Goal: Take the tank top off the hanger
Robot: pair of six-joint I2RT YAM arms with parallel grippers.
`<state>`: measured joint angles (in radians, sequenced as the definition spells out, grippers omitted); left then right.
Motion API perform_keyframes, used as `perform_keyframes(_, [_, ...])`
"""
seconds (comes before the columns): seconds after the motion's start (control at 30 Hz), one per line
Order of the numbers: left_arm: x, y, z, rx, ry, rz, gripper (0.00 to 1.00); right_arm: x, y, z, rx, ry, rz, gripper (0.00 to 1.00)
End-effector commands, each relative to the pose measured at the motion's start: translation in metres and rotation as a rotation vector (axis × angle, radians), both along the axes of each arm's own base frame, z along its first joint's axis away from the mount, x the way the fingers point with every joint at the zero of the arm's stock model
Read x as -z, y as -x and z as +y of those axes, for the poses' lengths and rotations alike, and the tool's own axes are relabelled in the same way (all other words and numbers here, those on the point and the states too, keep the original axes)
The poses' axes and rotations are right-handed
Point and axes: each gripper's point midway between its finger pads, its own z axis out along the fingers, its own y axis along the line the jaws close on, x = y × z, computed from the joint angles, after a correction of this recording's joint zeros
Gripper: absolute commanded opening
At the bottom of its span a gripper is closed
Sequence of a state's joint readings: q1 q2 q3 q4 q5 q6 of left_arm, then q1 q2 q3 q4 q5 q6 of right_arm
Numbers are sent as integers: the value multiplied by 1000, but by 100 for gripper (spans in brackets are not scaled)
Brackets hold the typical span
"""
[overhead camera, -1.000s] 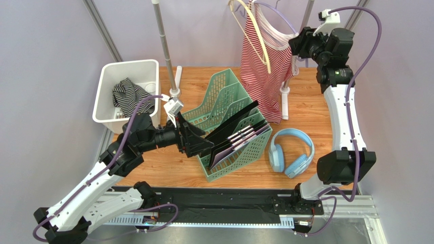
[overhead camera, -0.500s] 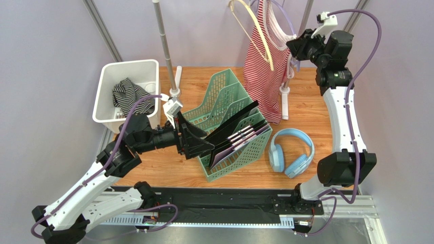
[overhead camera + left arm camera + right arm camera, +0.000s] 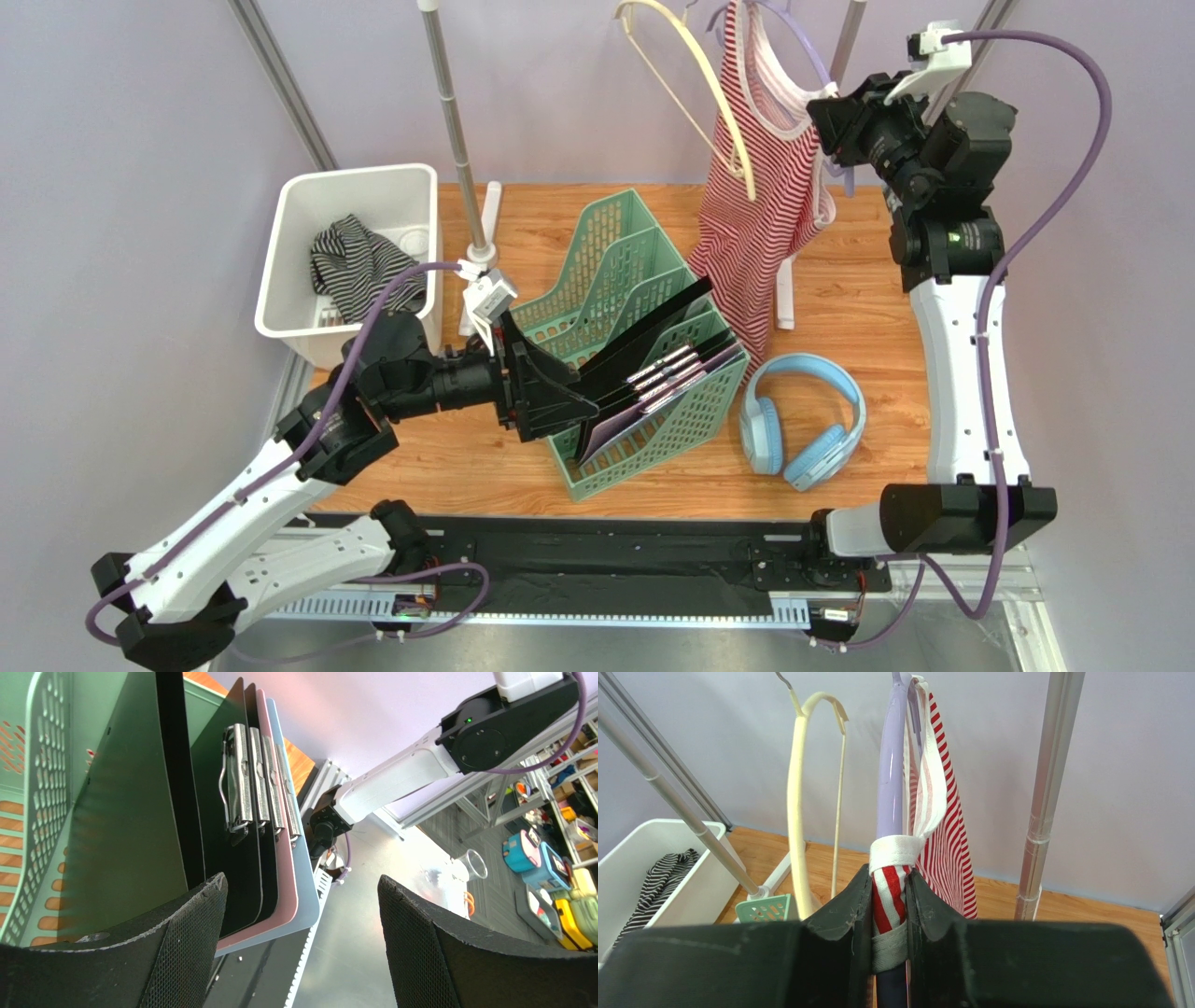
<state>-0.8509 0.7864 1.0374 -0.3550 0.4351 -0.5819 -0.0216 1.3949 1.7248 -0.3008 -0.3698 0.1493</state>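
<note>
A red-and-white striped tank top (image 3: 751, 210) hangs on a lavender hanger (image 3: 793, 35) at the top of the rack. My right gripper (image 3: 828, 119) is high beside it, shut on the top's bunched edge. In the right wrist view the jaws pinch the striped fabric (image 3: 889, 896) with the lavender hanger (image 3: 891, 763) rising just behind it. A cream hanger (image 3: 694, 84) hangs bare to the left, and it shows in the right wrist view (image 3: 798, 791) too. My left gripper (image 3: 561, 399) is open and empty at the green file rack.
A green file rack (image 3: 631, 343) with dark clipboards (image 3: 253, 798) stands mid-table. A white bin (image 3: 302, 210) holding striped cloth is at back left. Blue headphones (image 3: 800, 413) lie right of the rack. Metal rack poles (image 3: 456, 126) stand at the back.
My right gripper has moved up with the tank top's edge. The left arm has barely shifted.
</note>
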Motion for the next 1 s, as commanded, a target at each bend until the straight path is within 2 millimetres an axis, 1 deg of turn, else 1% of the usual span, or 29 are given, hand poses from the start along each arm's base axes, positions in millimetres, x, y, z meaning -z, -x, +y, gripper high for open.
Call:
perform_keyframes(0.0, [-28,4,-2,11,62,-40,83,-68,28,0,15,-20,-205,0])
perform_keyframes(0.1, [-28,6,-4,17,62,-36,83,-77,33,0,19,-35,-214,0])
perform_keyframes(0.17, [-30,7,-5,22,66,-37,83,-74,36,-2,34,-43,-196,0])
perform_keyframes(0.2, [-34,9,-5,28,72,-42,82,-78,42,-4,44,-54,-202,0])
perform_keyframes(0.27, [-34,10,-7,36,67,-45,82,-74,47,-5,56,-63,-181,0])
perform_keyframes(0.3, [-39,11,-8,44,73,-53,83,-73,54,-6,62,-71,-175,0])
perform_keyframes(0.37, [-40,10,-12,50,68,-57,82,-66,60,-7,68,-79,-158,0])
perform_keyframes(0.4, [-45,12,-14,59,74,-63,82,-54,60,-7,72,-85,-136,0])
perform_keyframes(0.43, [-44,10,-18,61,64,-63,82,-61,71,-7,72,-95,-164,0])
perform_keyframes(0.47, [-45,10,-20,66,63,-65,82,-61,76,-7,73,-100,-167,0])
perform_keyframes(0.5, [-51,12,-22,75,69,-75,82,-59,79,-8,77,-105,-166,0])
perform_keyframes(0.53, [-49,9,-29,82,57,-74,82,-58,86,-8,77,-111,-161,0])
perform_keyframes(0.57, [-51,9,-31,85,56,-77,82,-57,90,-8,77,-114,-156,0])
perform_keyframes(0.6, [-59,11,-34,93,66,-91,82,-55,92,-9,86,-117,-148,0])
perform_keyframes(0.63, [-57,9,-40,102,54,-97,82,-48,94,-10,91,-116,-123,0])
perform_keyframes(0.67, [-59,9,-44,105,51,-103,82,-48,102,-11,98,-116,-126,0])
perform_keyframes(0.7, [-69,9,-46,107,62,-121,82,-46,105,-14,118,-120,-124,0])
perform_keyframes(0.73, [-67,5,-53,110,47,-125,82,-40,108,-16,130,-119,-107,0])
perform_keyframes(0.77, [-68,2,-56,107,40,-128,82,-34,115,-17,138,-118,-98,0])
perform_keyframes(0.8, [-79,1,-57,104,54,-143,82,-31,118,-20,152,-120,-93,0])
perform_keyframes(0.83, [-77,-5,-65,105,36,-153,82,-23,120,-20,157,-117,-69,0])
perform_keyframes(0.87, [-76,-8,-68,106,16,-155,82,-15,122,-21,160,-113,-50,0])
perform_keyframes(0.9, [-94,-12,-68,86,31,-187,82,-15,130,-22,167,-117,-54,0])
perform_keyframes(0.93, [-87,-22,-75,72,-9,-192,82,-9,134,-22,171,-119,-34,0])
perform_keyframes(0.97, [-104,-28,-75,41,8,-221,83,-2,136,-23,175,-122,-14,0])
